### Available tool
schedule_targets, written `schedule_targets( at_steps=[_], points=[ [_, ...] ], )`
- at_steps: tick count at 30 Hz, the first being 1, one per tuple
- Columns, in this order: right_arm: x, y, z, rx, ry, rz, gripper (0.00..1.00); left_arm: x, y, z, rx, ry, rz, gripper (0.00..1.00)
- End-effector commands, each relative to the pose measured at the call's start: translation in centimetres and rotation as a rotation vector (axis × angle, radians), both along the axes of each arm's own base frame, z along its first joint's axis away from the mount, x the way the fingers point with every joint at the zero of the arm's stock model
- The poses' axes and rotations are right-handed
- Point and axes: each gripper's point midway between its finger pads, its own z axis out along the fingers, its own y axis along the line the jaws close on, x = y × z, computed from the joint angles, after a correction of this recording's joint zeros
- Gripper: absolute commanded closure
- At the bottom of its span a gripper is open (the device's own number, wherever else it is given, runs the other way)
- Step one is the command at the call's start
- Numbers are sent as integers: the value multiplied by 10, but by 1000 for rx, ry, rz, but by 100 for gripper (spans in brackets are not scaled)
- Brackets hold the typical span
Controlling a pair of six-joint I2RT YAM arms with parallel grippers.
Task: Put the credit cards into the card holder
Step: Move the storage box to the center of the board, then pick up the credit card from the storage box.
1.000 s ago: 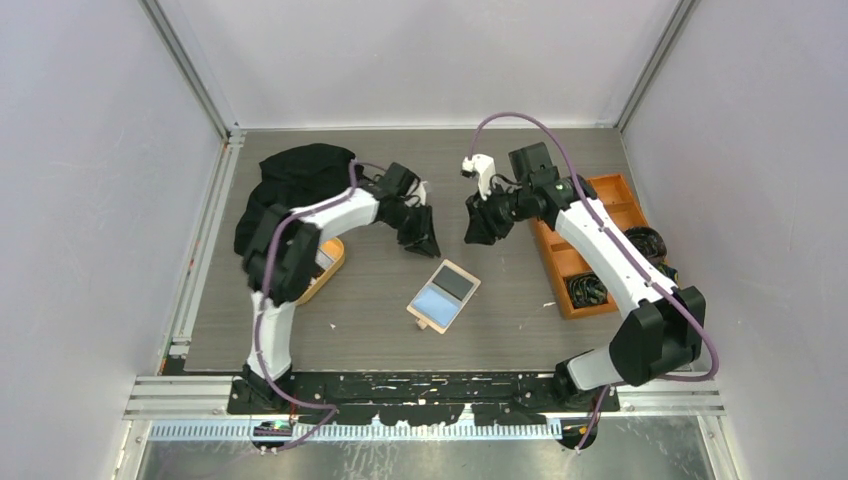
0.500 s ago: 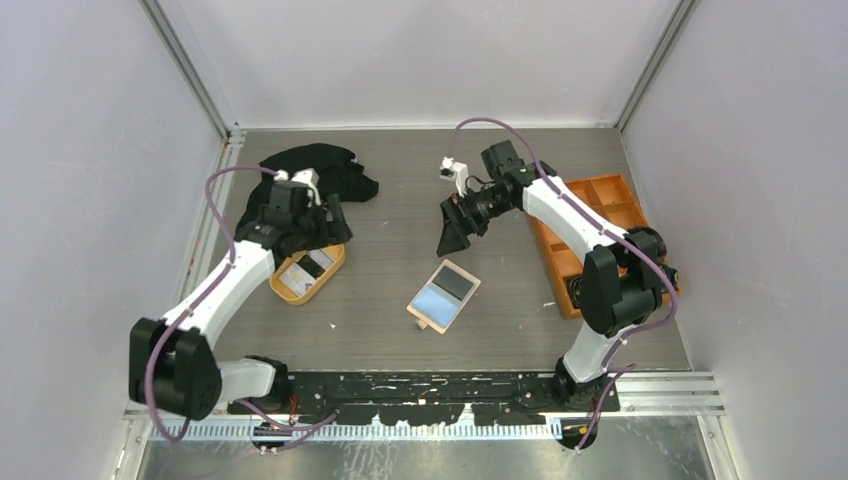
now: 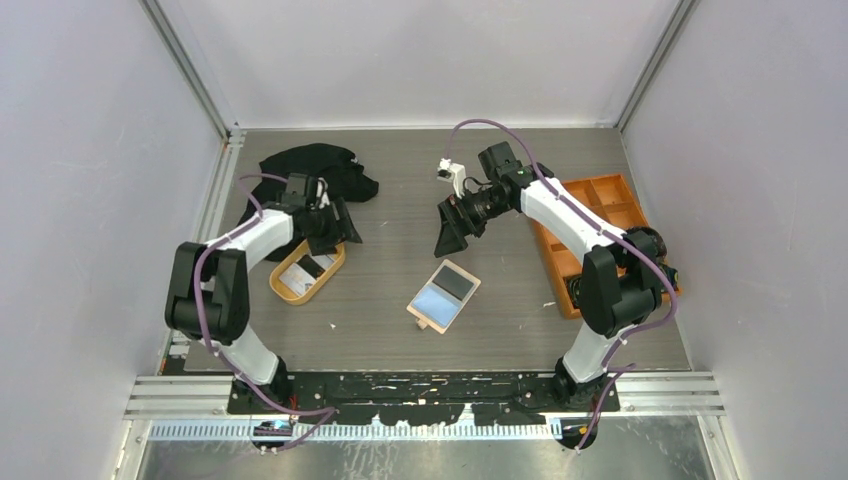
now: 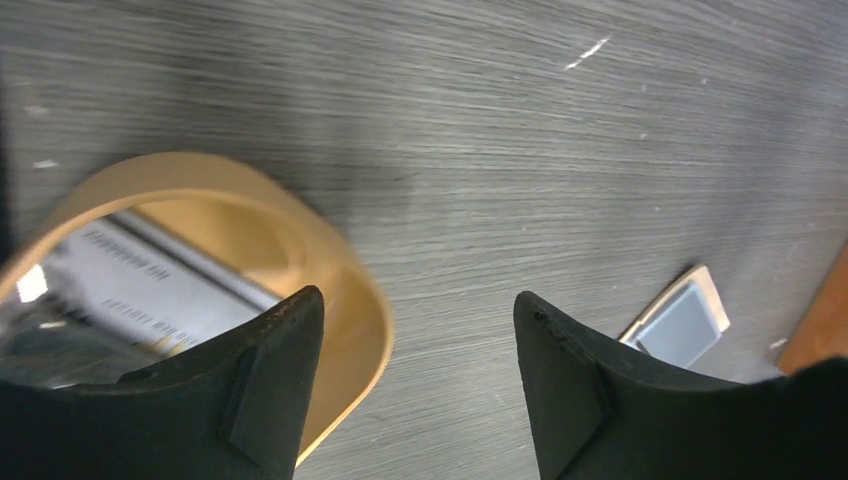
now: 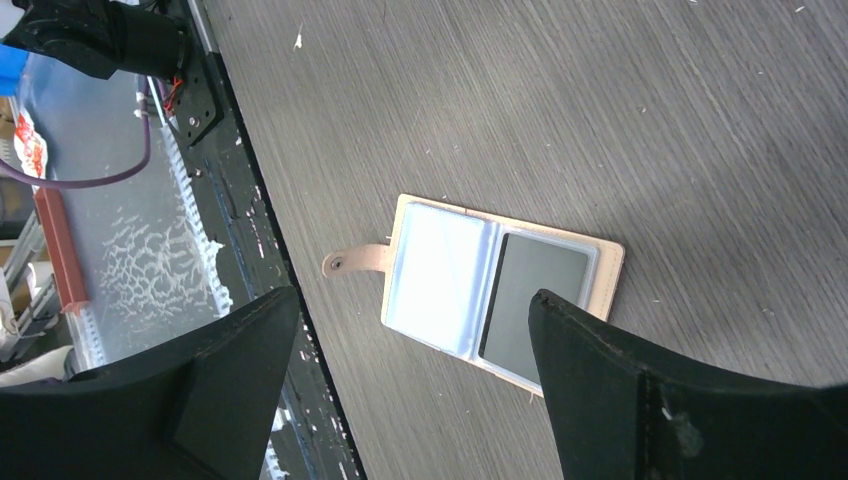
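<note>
The card holder (image 3: 444, 295) lies open and flat mid-table, beige with a pale blue-grey inside; the right wrist view shows its snap tab and pockets (image 5: 500, 300). The credit cards (image 3: 296, 280) lie in an orange oval tray (image 3: 338, 265), pale with dark print (image 4: 150, 280). My left gripper (image 3: 335, 232) hangs open over the tray's far right rim (image 4: 365, 300), with nothing between its fingers (image 4: 418, 296). My right gripper (image 3: 450, 235) stands open above the table just beyond the card holder, also with nothing in it (image 5: 415, 294).
A black cloth (image 3: 300, 165) is heaped at the back left. An orange compartmented box (image 3: 590, 230) along the right side holds black cables (image 3: 588, 288). The black rail at the table's near edge (image 5: 200, 100) shows in the right wrist view.
The left arm swung from mid-table to the left, over the tray, and its jaws opened. The right gripper shifted slightly left and opened too. The card holder stayed put.
</note>
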Motion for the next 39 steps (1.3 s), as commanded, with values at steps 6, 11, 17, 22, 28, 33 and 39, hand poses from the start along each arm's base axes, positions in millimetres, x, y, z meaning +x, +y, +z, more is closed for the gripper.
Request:
schedule_targets(
  at_steps=[6, 11, 17, 22, 28, 33, 39],
  points=[
    [11, 2, 8, 6, -40, -19, 10, 4, -120, 21, -250, -42, -237, 34],
    [25, -5, 8, 9, -19, -106, 12, -2, -183, 25, -316, -54, -304, 34],
    [46, -26, 13, 22, -15, -240, 20, 6, -229, 60, -394, -162, -331, 33],
    [56, -38, 24, 17, -70, -315, 22, 7, -201, 99, -308, -336, -317, 32],
    [52, -33, 25, 3, -113, -289, 22, -25, -126, 117, -84, -517, -278, 32],
    [30, 3, 14, -84, -232, -115, 19, -49, -54, 111, 85, -618, -143, 27],
    [13, 54, 0, -129, -219, 23, 18, -73, -5, 96, 92, -645, 37, 0]
  ],
)
